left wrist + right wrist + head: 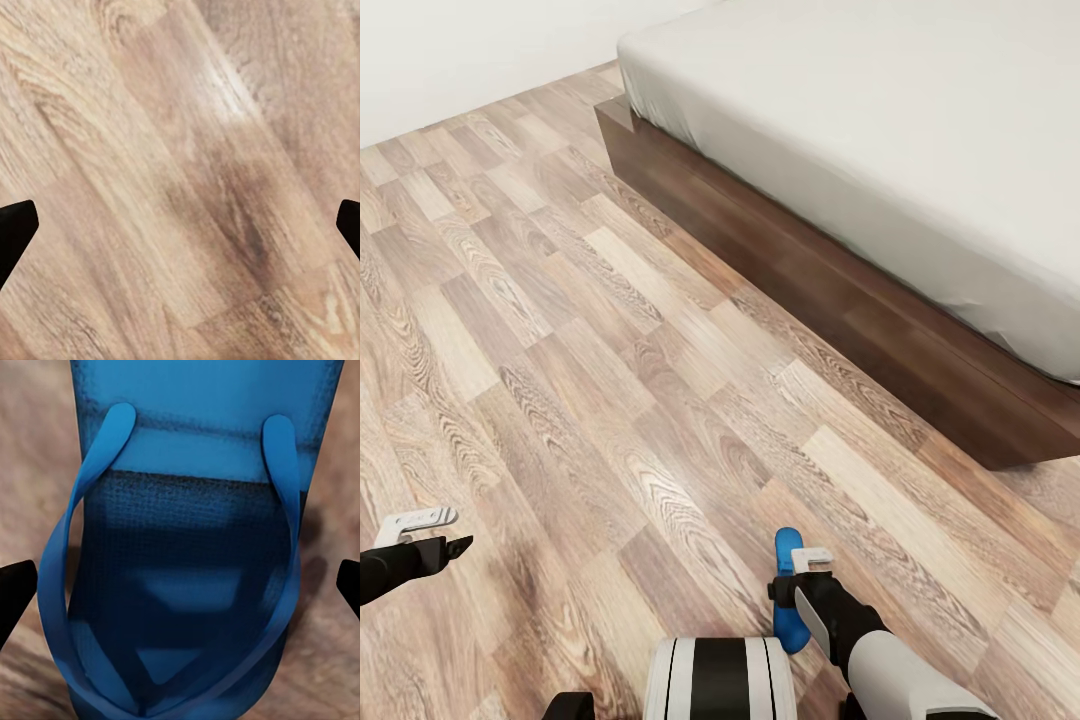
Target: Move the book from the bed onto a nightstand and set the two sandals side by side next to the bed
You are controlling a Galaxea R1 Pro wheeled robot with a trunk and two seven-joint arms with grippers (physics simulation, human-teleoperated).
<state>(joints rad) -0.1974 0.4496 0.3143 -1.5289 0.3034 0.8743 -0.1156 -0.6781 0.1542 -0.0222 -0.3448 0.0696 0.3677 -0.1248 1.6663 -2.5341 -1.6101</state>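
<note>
My right gripper (797, 592) hangs low over one blue sandal (788, 590) on the floor, just in front of my base (720, 680), with the arm bent down over it so the wrist looks straight onto its upper face. In the right wrist view the sandal (180, 555) lies between my two fingers (15, 592), whose dark tips sit out at either side with floor showing between them and the sole's edges, so I judge that hand spread wide and gripping nothing; it seems lined up for a grasp across the sole's width, which suits a thin, flat thing that can only be pinched at its edges. My left gripper (435, 535) hovers over bare boards at the near left, well apart from the sandal, its fingers (15, 232) parted too, empty, and probably just parked out of the way. The floor (560, 330) is glossy wood-grain plank in mixed tan and brown, flat and free of clutter where I can see it. The bed (840, 290) runs along the far right, a pale mattress on a dark wooden frame, with a clear strip of floor beside it where the sandals could go. A plain pale wall (470, 60) closes the far left.
</note>
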